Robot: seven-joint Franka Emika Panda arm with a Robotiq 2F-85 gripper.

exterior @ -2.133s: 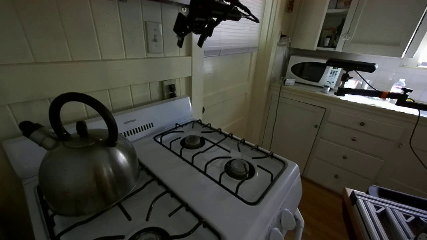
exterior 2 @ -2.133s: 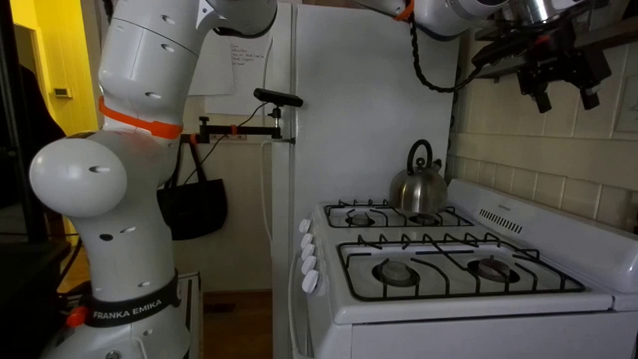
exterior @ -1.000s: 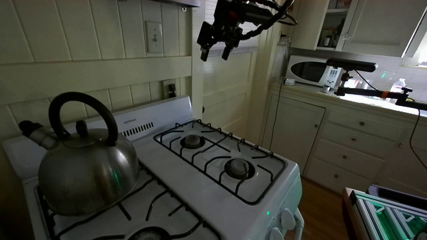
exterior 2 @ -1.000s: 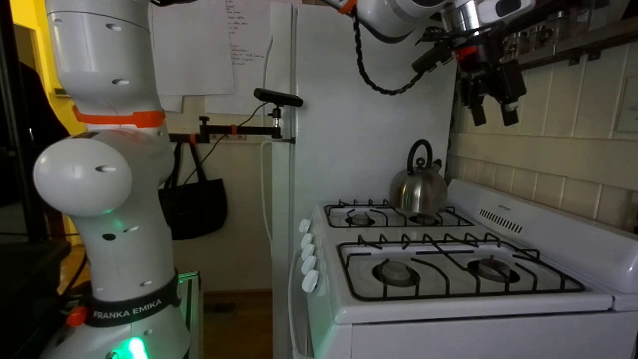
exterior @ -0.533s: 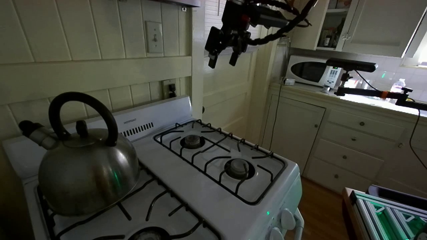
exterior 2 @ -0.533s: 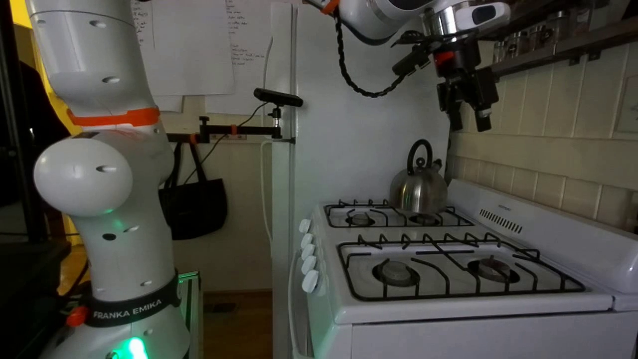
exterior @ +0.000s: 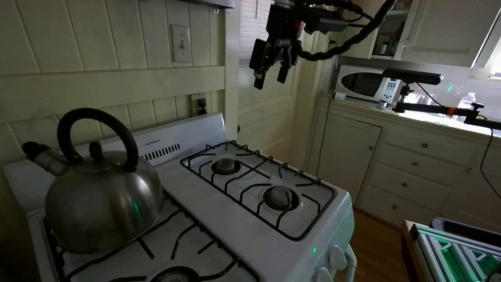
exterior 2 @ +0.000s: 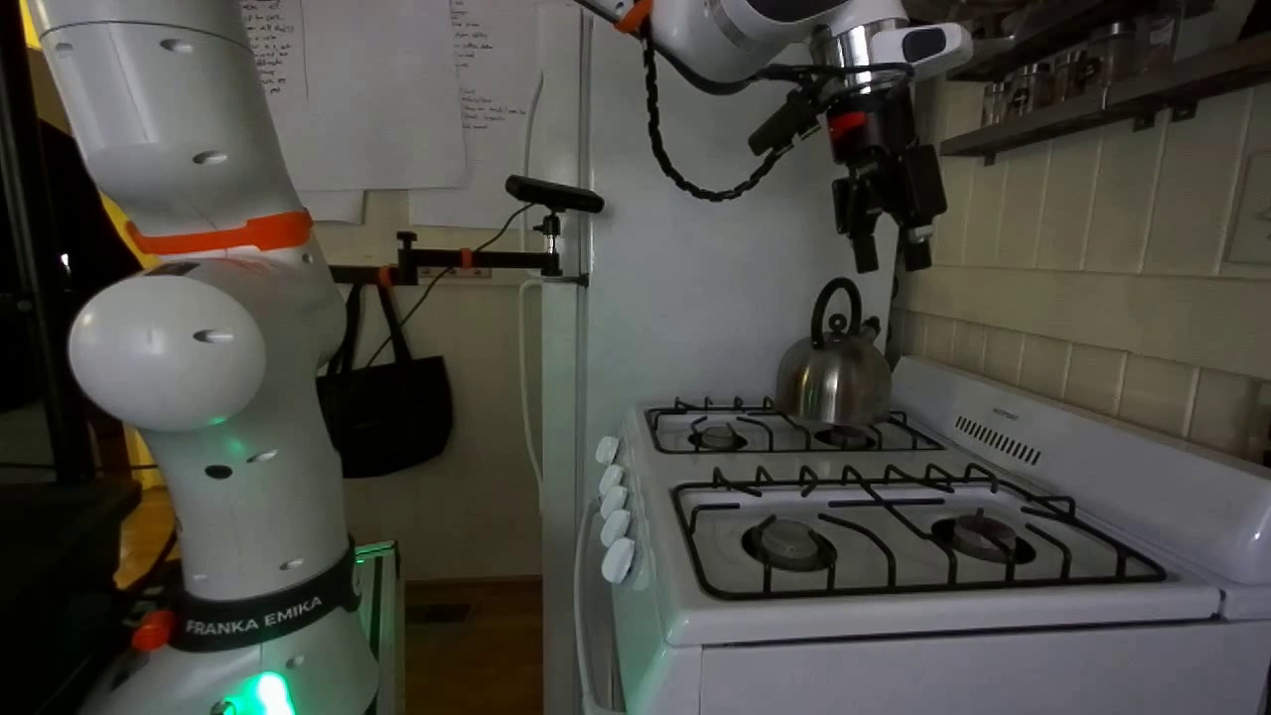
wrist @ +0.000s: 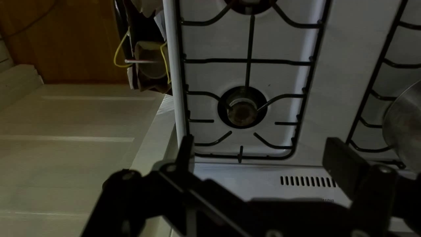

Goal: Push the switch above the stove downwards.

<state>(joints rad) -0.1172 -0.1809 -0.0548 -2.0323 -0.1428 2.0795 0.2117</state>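
Observation:
The switch (exterior: 181, 44) is a cream-white upright plate with a small toggle on the wall above the stove. Its toggle position is too small to tell. It shows in full in one exterior view, only partly at the right edge of the other, and is out of the wrist view. The white stove (exterior: 195, 196) with black grates stands below; it also shows in an exterior view (exterior 2: 1122, 417) and the wrist view (wrist: 345, 75). My black gripper (exterior: 271, 79) hangs in the air above the stove, fingers down, apart from the switch. The fingers are open and empty in the wrist view (wrist: 260, 148).
A steel kettle (exterior: 101, 203) stands on a burner; it also shows in an exterior view (exterior 2: 832, 382). A wall shelf with jars (exterior 2: 1112, 104) is above the stove. An outlet with a black plug (exterior: 199, 103) is below the switch. A fridge (exterior 2: 735, 248) stands beside the stove.
My gripper has moved away from the switch and the wall, has come lower, and now points more straight down. A green light on the robot base has come on. The kettle has not moved.

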